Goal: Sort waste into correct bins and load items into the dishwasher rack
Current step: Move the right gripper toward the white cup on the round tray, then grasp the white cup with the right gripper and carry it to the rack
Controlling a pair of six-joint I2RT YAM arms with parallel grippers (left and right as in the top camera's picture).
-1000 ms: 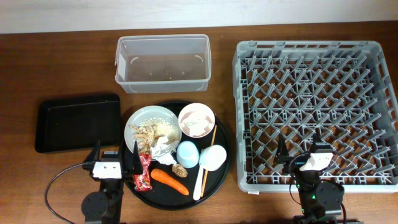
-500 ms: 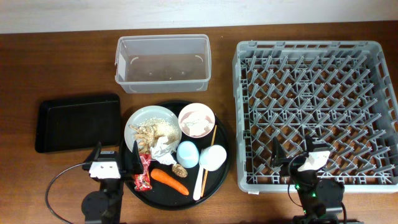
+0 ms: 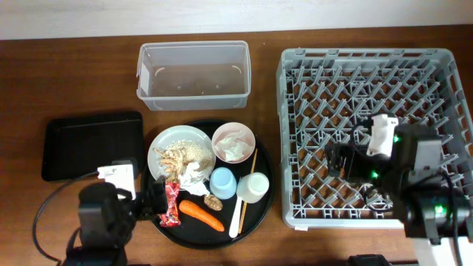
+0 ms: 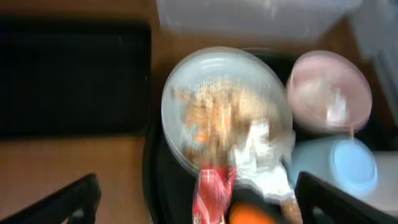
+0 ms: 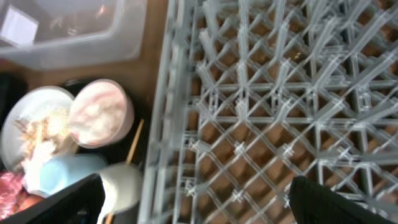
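A pale green plate (image 3: 177, 148) with rice and scraps, a white-pink bowl (image 3: 233, 142), a light blue cup (image 3: 222, 181), a white cup (image 3: 253, 186), tissue (image 3: 194, 176), a red wrapper (image 3: 171, 205), a carrot (image 3: 201, 214), a brown pit (image 3: 213, 202), a white fork (image 3: 238, 214) and a chopstick (image 3: 251, 166) lie on the round black tray. My left gripper (image 3: 144, 198) hovers open at the tray's left edge, above the wrapper (image 4: 211, 196). My right gripper (image 3: 346, 166) hovers open over the grey rack (image 3: 384, 81), empty. In the right wrist view its jaws (image 5: 196, 208) span the rack's left edge (image 5: 168, 124).
The clear tub (image 3: 194, 74) stands behind the round tray. The shallow black tray (image 3: 92, 144) lies at the left. The left wrist view is blurred; it shows the plate (image 4: 217, 106), bowl (image 4: 329, 93) and blue cup (image 4: 339, 168). Cables run along the front edge.
The right arm has risen from its low rest at the front edge. The right gripper moved back and over the rack. The left gripper stayed beside the round tray.
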